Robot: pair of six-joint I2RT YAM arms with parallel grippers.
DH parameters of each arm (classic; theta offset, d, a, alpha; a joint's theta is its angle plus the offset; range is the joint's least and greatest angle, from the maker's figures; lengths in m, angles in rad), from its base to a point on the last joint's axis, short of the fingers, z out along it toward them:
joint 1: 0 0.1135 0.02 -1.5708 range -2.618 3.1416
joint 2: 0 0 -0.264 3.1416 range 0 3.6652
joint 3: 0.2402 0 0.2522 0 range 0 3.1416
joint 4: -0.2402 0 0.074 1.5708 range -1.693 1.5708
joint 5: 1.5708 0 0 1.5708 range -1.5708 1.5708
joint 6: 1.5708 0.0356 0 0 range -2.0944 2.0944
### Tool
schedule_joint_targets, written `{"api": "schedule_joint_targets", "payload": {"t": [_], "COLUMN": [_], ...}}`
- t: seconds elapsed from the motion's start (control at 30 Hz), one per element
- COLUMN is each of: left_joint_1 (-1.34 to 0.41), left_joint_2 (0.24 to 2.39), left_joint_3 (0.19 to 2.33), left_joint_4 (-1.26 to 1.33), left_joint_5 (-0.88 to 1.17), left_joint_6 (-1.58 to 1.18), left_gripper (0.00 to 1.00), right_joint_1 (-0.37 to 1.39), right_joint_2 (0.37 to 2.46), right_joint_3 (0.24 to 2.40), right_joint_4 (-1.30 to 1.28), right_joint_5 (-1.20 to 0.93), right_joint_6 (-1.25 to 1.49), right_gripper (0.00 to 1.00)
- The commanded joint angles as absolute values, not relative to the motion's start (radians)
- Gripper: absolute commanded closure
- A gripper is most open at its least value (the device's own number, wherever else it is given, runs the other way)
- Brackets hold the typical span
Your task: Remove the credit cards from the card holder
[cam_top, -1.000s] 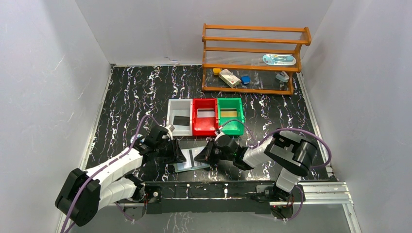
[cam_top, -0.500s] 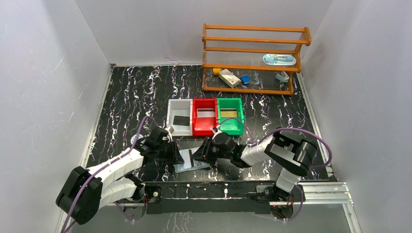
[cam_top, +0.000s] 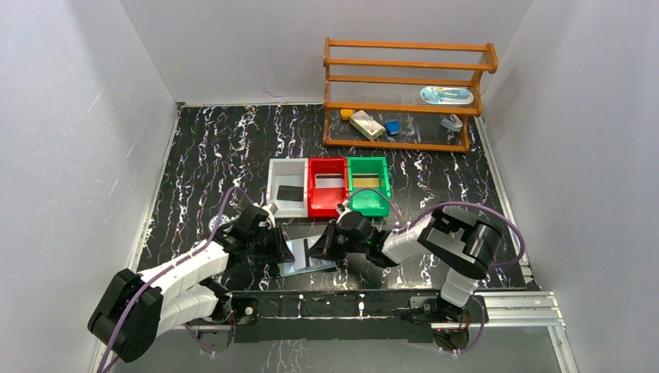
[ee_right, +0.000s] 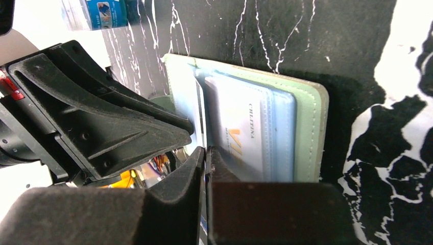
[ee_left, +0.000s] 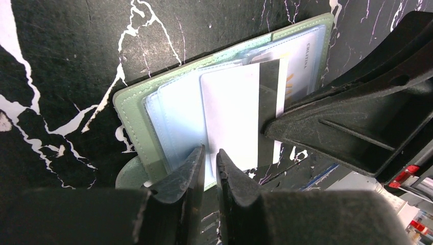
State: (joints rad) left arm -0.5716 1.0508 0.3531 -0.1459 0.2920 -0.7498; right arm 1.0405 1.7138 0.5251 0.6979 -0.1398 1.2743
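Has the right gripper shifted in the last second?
Yes, slightly. The right gripper has edged left, its wrist sitting closer under the red bin's right corner than before, reaching further across the card holder.

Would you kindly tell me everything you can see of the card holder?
The card holder is a pale green, leather-looking bifold lying open and flat on the black marbled table, with a small tab and clear bluish pockets inside. A white card with a dark stripe sticks out. The left gripper seems to pinch a pocket edge, the right gripper the card.
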Motion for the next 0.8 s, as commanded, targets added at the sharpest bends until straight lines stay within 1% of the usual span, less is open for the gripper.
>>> {"api": "schedule_joint_targets", "payload": {"t": [0.0,0.2,0.47,0.63,0.77], "left_joint_1": [-0.575,-0.575,-0.575,-0.575,-0.575], "left_joint_2": [1.029,0.983,0.991,0.999,0.995], "left_joint_3": [0.328,0.322,0.334,0.331,0.333], "left_joint_4": [-0.202,-0.19,-0.201,-0.202,-0.216], "left_joint_5": [0.23,0.211,0.192,0.202,0.195], "left_joint_6": [-0.748,-0.772,-0.769,-0.769,-0.765], "left_gripper": [0.86,0.87,0.87,0.87,0.87], "right_joint_1": [1.037,1.036,1.037,1.034,1.032], "right_joint_2": [1.667,1.647,1.576,1.528,1.49], "right_joint_3": [0.506,0.504,0.468,0.458,0.441], "right_joint_4": [0.712,0.683,0.696,0.645,0.661], "right_joint_5": [-0.106,-0.093,-0.079,-0.048,-0.049], "right_joint_6": [1.246,1.236,1.24,1.242,1.282], "right_gripper": [0.93,1.0,1.0,1.0,1.0]}}
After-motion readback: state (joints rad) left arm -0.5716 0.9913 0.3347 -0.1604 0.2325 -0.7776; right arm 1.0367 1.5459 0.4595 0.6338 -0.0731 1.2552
